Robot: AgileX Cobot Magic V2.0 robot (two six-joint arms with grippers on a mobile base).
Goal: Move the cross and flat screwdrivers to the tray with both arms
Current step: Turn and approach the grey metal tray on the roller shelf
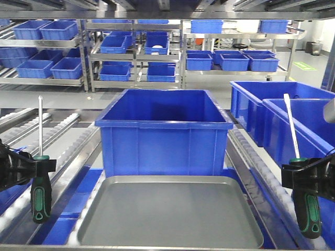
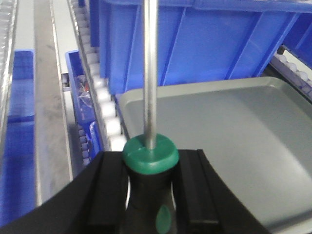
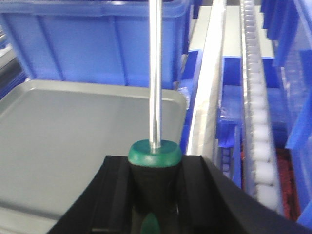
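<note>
The grey metal tray [image 1: 167, 214] lies flat in front of me, with nothing on it. My left gripper [image 1: 37, 166] is shut on the black-and-green handle of one screwdriver [image 1: 41, 201], held upright left of the tray with its narrow tip up. My right gripper [image 1: 301, 173] is shut on the other screwdriver [image 1: 310, 214], upright and leaning slightly, right of the tray; its tip is a flat blade. In the left wrist view the gripper [image 2: 150, 163] clamps the handle below the shaft [image 2: 150, 73], beside the tray [image 2: 224, 131]. The right wrist view shows the gripper [image 3: 155, 165], shaft [image 3: 155, 73] and tray [image 3: 73, 126] likewise.
A deep blue bin [image 1: 165, 130] stands directly behind the tray. Two more blue bins [image 1: 298, 115] sit at the right. Roller conveyor rails [image 1: 63, 141] run along both sides of the tray. Shelves of blue bins [image 1: 52, 52] fill the background.
</note>
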